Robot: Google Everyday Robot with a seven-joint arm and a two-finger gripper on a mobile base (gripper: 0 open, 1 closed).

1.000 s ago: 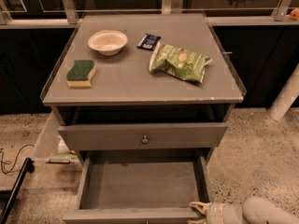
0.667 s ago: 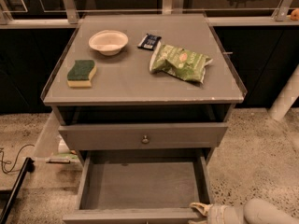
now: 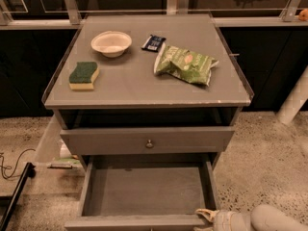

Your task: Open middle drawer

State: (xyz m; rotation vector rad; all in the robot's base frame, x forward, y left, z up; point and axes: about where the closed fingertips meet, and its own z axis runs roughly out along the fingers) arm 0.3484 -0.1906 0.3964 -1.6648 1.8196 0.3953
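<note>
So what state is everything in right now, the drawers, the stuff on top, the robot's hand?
middle drawer: pulled out, nothing inside.
drawer above: looks shut.
bowl: upright, empty.
sponge: flat, green side up.
chip bag: lying flat.
dark wrapper: lying flat.
gripper: low, at the open drawer's front right corner.

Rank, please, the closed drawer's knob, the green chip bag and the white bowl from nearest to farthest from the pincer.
The pincer sits bottom right.
1. knob: closed drawer front
2. chip bag: tabletop right
3. bowl: tabletop back left
</note>
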